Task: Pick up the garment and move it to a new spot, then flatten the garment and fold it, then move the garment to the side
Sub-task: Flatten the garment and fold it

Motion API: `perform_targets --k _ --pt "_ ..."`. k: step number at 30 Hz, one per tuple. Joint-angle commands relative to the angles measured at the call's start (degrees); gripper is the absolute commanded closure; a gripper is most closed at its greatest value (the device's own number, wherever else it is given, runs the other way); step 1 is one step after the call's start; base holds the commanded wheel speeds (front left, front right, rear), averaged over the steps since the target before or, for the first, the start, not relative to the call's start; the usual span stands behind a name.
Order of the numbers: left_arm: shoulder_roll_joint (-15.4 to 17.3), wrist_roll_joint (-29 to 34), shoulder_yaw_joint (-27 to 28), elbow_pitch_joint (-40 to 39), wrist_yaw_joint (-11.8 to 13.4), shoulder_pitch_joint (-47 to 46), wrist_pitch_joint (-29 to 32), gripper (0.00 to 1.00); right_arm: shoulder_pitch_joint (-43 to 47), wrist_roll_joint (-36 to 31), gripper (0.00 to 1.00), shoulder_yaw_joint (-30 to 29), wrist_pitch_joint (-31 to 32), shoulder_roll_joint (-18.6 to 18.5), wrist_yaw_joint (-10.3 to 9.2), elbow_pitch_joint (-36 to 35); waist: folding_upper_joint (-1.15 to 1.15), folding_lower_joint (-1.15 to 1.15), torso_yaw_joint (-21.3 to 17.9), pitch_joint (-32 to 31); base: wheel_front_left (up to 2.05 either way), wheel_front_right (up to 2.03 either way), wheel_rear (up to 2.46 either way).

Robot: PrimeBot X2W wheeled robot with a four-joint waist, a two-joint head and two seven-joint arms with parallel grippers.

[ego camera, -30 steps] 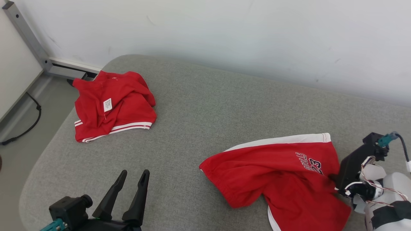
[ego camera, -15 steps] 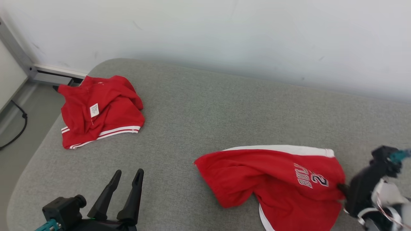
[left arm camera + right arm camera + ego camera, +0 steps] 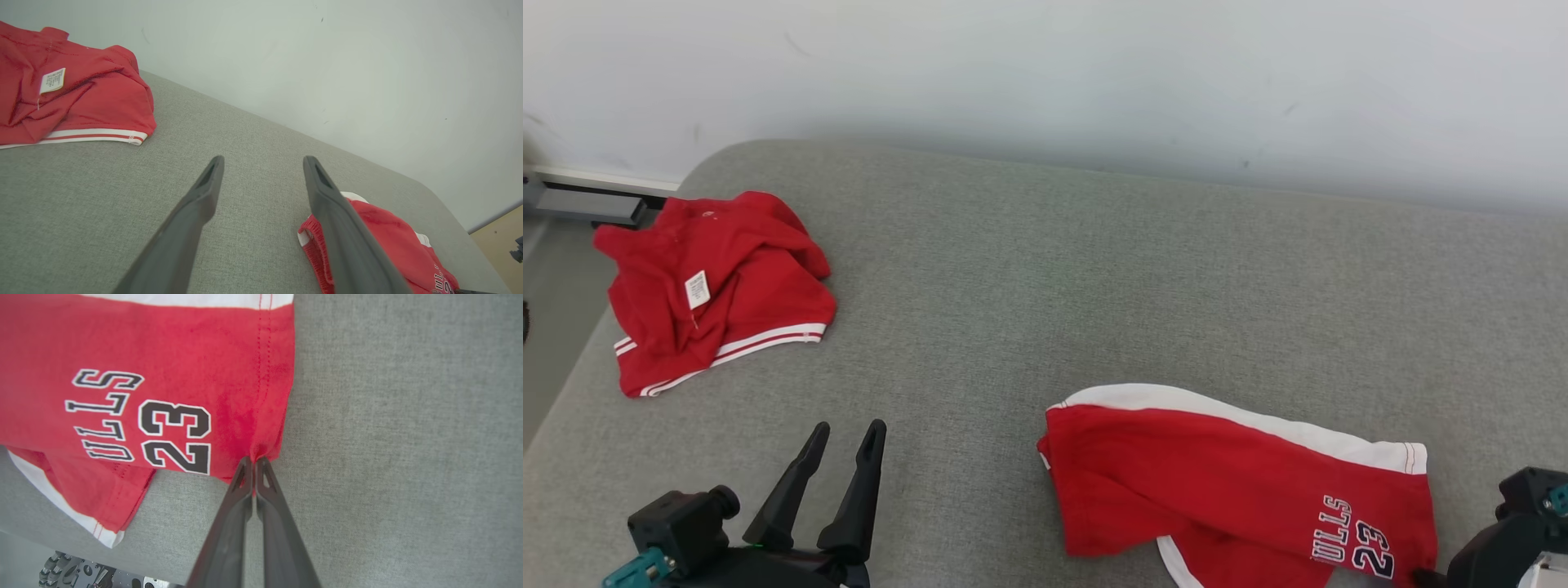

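The garment [image 3: 1217,490], red shorts with white trim and "BULLS 23" lettering, lies on the grey padded surface [image 3: 1054,286] at the near right. My right gripper [image 3: 254,459] is shut on the hem of a leg opening, the cloth bunched at its tips. In the head view the right gripper [image 3: 1421,576] sits at the bottom right corner, touching the garment's edge. My left gripper [image 3: 848,429] stands open at the lower left with nothing between its fingers; in the left wrist view the left gripper [image 3: 263,161] points over bare padding, with the garment [image 3: 392,241] to its right.
A second red garment [image 3: 719,294] with white stripes and a white label lies crumpled at the far left corner of the padding. A white wall [image 3: 1094,73] runs behind. Floor and a metal rail [image 3: 580,204] lie beyond the left edge.
The right gripper has shut on the garment's hem and drawn it to the right, stretching the cloth flatter. The head camera has turned, so the whole picture has shifted. The left gripper has stayed open.
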Motion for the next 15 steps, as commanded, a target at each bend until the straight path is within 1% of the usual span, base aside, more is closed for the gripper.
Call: perform_targets --k 1,2,3,4,8,11,15 --pt "0.4 0.2 0.2 0.2 0.0 -0.9 -0.1 0.0 0.6 0.9 1.0 0.0 -0.4 -0.2 -0.02 0.5 0.0 0.0 -0.7 0.4 0.0 0.0 0.0" --pt "0.4 0.2 0.2 0.2 0.0 -0.9 -0.1 0.0 0.6 0.9 1.0 0.0 -0.4 -0.2 -0.02 0.5 0.0 0.0 -0.7 0.4 0.0 0.0 0.0" --pt "0.5 0.2 0.2 0.2 0.0 -1.0 0.0 0.0 0.8 1.2 0.8 0.2 -1.1 -0.2 -0.02 0.6 0.0 0.0 -0.9 0.4 0.0 0.0 0.0" --pt "0.5 0.3 0.2 0.2 0.1 -1.0 0.0 0.0 0.8 1.6 0.0 0.1 -1.8 -0.3 -0.02 1.1 0.0 0.0 -1.0 0.4 0.0 0.0 0.0" --pt "0.6 0.5 0.0 0.4 0.2 -1.1 0.2 0.0 0.7 1.5 0.0 0.9 -3.6 -0.3 -0.02 2.5 0.0 0.0 -1.2 0.2 0.0 0.0 0.0" --pt "1.0 1.0 -0.1 0.5 0.5 -1.1 0.3 0.0 0.0 2.7 0.0 1.2 -5.8 -0.3 -0.02 2.2 0.0 0.0 -1.4 0.0 0.0 0.0 0.0" --pt "1.4 2.2 0.2 0.3 1.3 -1.3 -0.9 0.0 -1.2 6.1 0.0 0.7 -12.7 -0.3 -0.02 0.8 0.0 0.0 -1.6 -0.3 0.0 0.0 0.0"
